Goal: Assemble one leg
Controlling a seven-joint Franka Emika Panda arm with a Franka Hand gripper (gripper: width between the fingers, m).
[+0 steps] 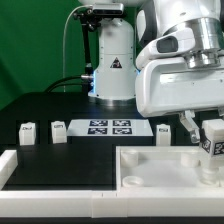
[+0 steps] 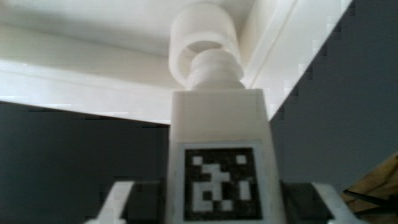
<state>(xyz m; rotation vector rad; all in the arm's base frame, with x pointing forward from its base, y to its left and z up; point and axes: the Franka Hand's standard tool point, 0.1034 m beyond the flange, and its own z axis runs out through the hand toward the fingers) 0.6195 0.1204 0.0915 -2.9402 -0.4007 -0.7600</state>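
Note:
My gripper (image 1: 212, 141) is shut on one leg (image 1: 213, 136), a stubby white post with a black-and-white tag. It holds the leg over the large white panel (image 1: 150, 166) near the exterior view's right edge. In the wrist view the leg (image 2: 221, 130) fills the middle between my fingers (image 2: 125, 203). Its tag faces the camera and its round peg end points at the panel (image 2: 89, 75). I cannot tell whether the peg touches the panel. Three more legs (image 1: 27, 131) (image 1: 58, 130) (image 1: 163, 131) stand on the black table behind the panel.
The marker board (image 1: 108, 127) lies flat on the table between the loose legs. The robot's white base (image 1: 113, 65) stands behind it. A white rail (image 1: 12, 165) borders the panel along its front in the exterior view.

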